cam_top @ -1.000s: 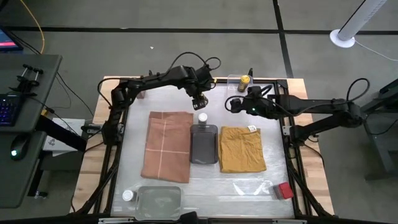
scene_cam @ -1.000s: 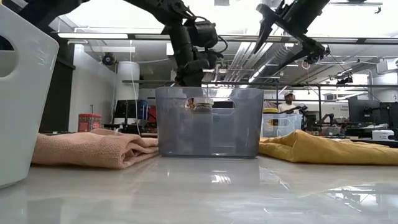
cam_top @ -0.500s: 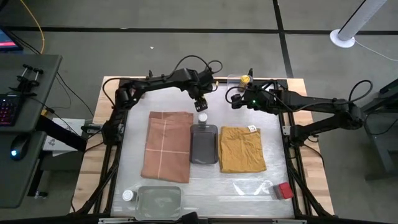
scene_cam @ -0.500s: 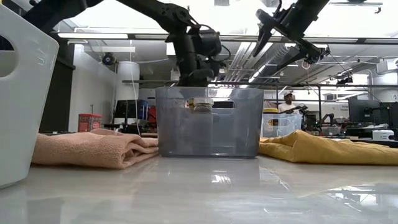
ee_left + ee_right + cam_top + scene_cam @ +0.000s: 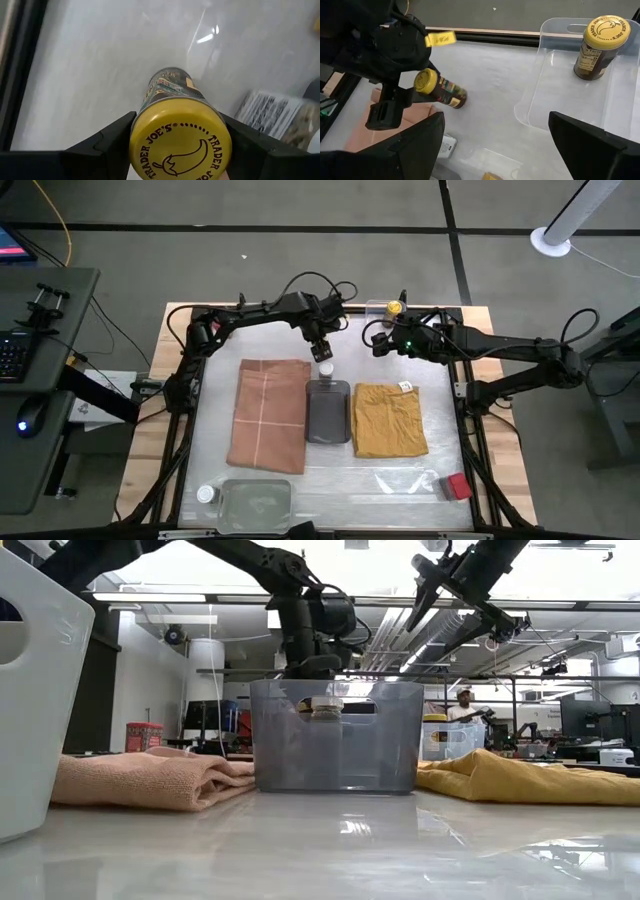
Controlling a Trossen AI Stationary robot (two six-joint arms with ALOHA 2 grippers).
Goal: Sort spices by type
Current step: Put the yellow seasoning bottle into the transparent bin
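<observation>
Near twelve o'clock on the table, the left gripper (image 5: 402, 97) clamps a yellow-capped dark glass spice jar (image 5: 177, 132), held aloft probably for the clear plastic tray (image 5: 570, 95) holding its twin, where the right gripper (image 5: 378, 343) hovers with fingers spread.

Both arms were matte black, slim jointed links trailing looped black cables. The left gripper (image 5: 395, 107) carried a yellow label tag; a small green light glowed on the right arm's wrist.
</observation>
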